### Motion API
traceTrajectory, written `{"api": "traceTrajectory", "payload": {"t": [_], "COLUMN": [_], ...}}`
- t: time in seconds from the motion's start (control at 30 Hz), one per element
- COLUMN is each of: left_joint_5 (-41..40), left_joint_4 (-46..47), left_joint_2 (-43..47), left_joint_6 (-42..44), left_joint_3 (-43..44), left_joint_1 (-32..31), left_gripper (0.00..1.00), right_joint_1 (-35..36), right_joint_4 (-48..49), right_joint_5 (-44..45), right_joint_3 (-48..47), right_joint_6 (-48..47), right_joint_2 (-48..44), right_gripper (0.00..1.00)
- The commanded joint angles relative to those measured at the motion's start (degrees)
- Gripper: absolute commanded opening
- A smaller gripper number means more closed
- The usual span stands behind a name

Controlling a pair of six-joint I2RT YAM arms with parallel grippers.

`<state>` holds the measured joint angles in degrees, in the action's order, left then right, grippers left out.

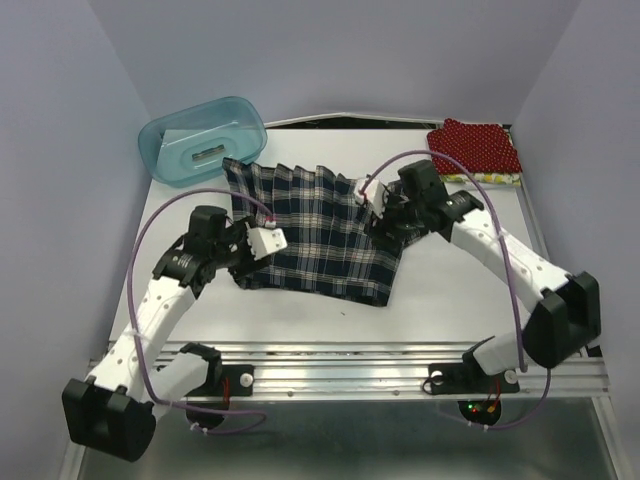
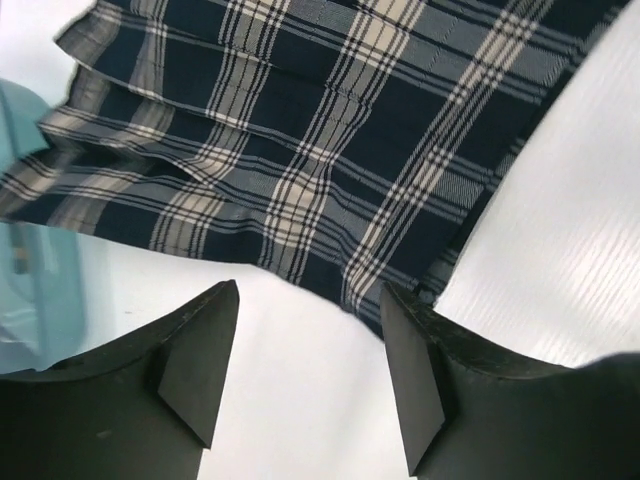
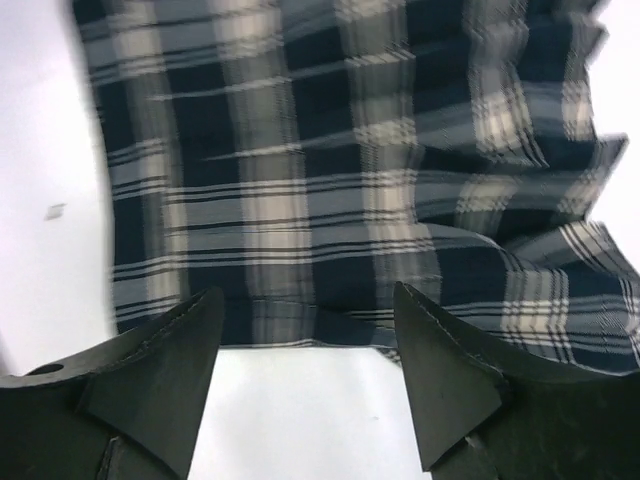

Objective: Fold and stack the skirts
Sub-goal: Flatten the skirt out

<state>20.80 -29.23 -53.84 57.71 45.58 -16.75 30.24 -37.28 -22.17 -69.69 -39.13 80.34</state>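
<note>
The plaid skirt (image 1: pixel 315 230) lies spread flat in the middle of the white table. My left gripper (image 1: pixel 247 255) is open at its left edge. In the left wrist view the skirt (image 2: pixel 300 130) lies just beyond the open left gripper (image 2: pixel 310 345), with bare table between the fingers. My right gripper (image 1: pixel 385 215) is open at the skirt's right edge. In the right wrist view the skirt's hem (image 3: pixel 350 170) lies just ahead of the open right gripper (image 3: pixel 305 350). The red dotted skirt (image 1: pixel 475 145) lies folded at the back right, on top of the yellowish patterned one (image 1: pixel 492 179).
A translucent teal tub (image 1: pixel 200 140) stands at the back left, touching the plaid skirt's far left corner; it also shows in the left wrist view (image 2: pixel 30 280). Grey walls close the table on three sides. A metal rail (image 1: pixel 350 365) runs along the near edge.
</note>
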Motion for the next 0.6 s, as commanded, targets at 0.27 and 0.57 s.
{"api": "traceTrajectory", "payload": {"t": [0.27, 0.57], "left_joint_5": [-5.6, -10.5], "left_joint_4": [8.8, 8.1], "left_joint_2": [-33.4, -51.9], "left_joint_6": [-27.8, -25.1], "left_joint_3": [10.4, 22.5], "left_joint_1": [1.1, 4.0], "left_gripper": [0.56, 0.5], "right_joint_1": [-8.8, -8.8], "right_joint_4": [7.7, -0.4], "right_joint_5": [9.2, 4.7], "right_joint_3": [-9.2, 2.0], "right_joint_6": [-0.3, -2.8], "right_joint_2": [27.2, 25.6], "right_gripper": [0.64, 0.56]}}
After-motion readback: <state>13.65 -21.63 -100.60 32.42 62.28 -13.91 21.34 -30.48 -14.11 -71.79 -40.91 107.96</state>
